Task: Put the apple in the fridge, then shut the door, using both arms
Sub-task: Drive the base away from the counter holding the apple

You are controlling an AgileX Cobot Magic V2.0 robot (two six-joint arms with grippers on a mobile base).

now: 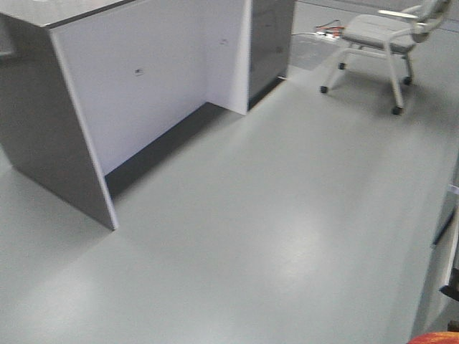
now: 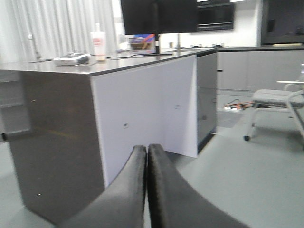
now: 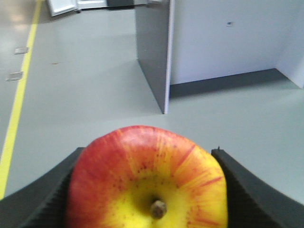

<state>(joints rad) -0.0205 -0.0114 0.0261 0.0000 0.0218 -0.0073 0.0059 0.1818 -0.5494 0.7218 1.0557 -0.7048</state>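
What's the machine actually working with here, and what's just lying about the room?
Part of the job: small round red-and-yellow apple, clamped in the black right gripper; black left gripper, shut and empty. The fridge is not clearly in view.
Just lying about: grey counter with white inner panel; pale wheeled chair; white cup with straw; dark monitor; yellow floor line.

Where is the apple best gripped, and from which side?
Grip the apple across its round flanks at the widest part, coming from the stem end, as the right gripper does, clamping both sides with the stem dimple facing the wrist camera.
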